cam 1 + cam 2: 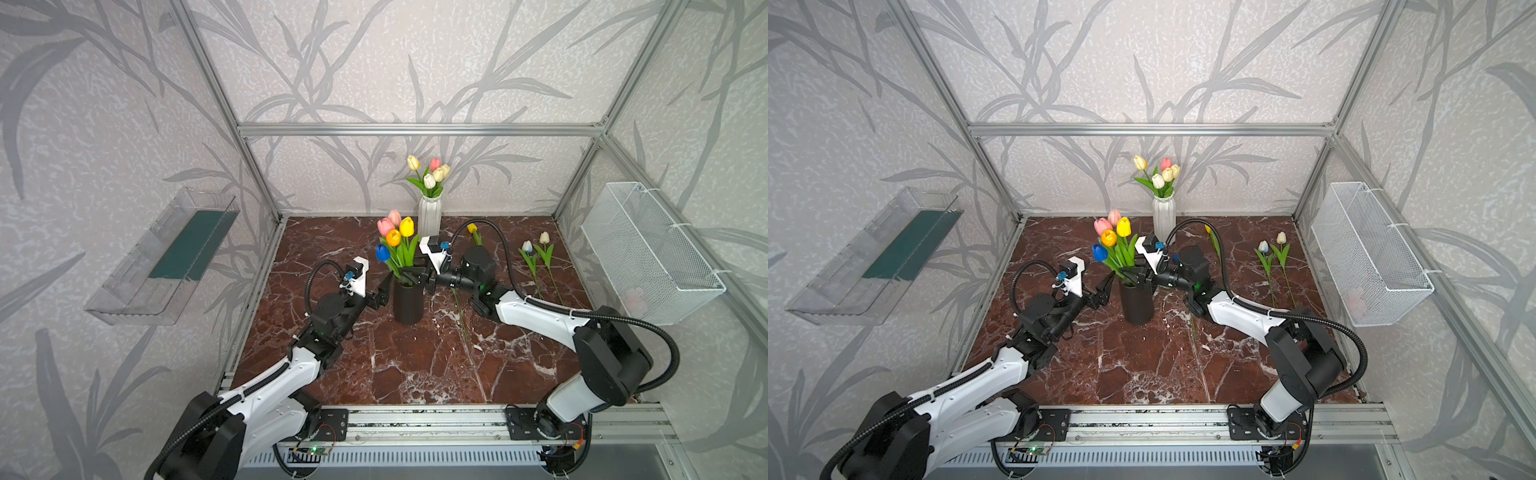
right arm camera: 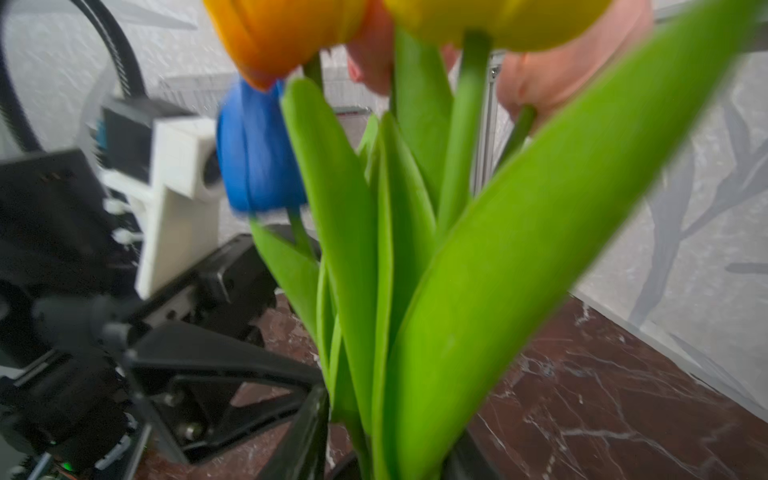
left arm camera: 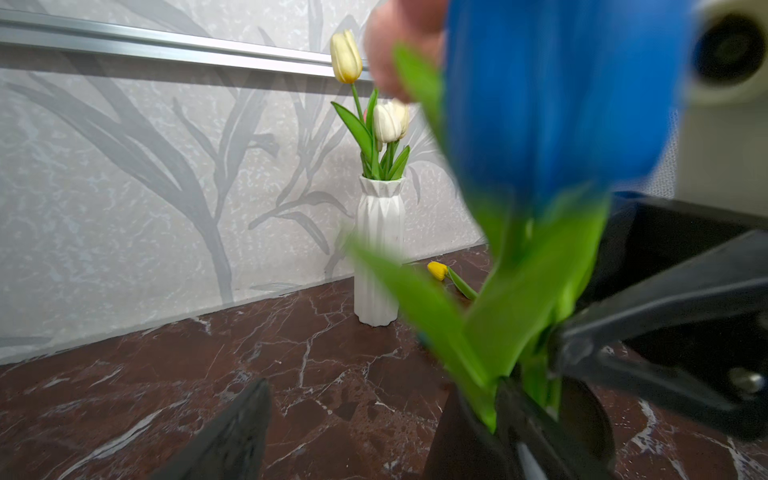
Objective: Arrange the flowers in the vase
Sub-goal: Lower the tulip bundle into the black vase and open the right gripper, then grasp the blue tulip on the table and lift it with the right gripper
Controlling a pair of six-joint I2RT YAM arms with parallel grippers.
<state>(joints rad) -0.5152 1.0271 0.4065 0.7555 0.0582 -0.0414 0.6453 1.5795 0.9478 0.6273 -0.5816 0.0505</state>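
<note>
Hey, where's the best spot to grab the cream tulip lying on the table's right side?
Probably take the cream tulip by the bare stem past its leaves, straight from above, jaws across it. It lies flat on the table, with the pale blue tulip close beside it.

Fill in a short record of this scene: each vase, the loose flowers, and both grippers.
Black vase: mid-table, upright, holds a bunch: two pink, yellow, orange, blue
White vase: by the back wall, holds tulips: cream, white, pink
Loose on table: yellow tulip, pale blue tulip, white tulip
Left gripper: open, beside the black vase
Right gripper: at the black vase's rim, among leaves; jaws unclear
</note>
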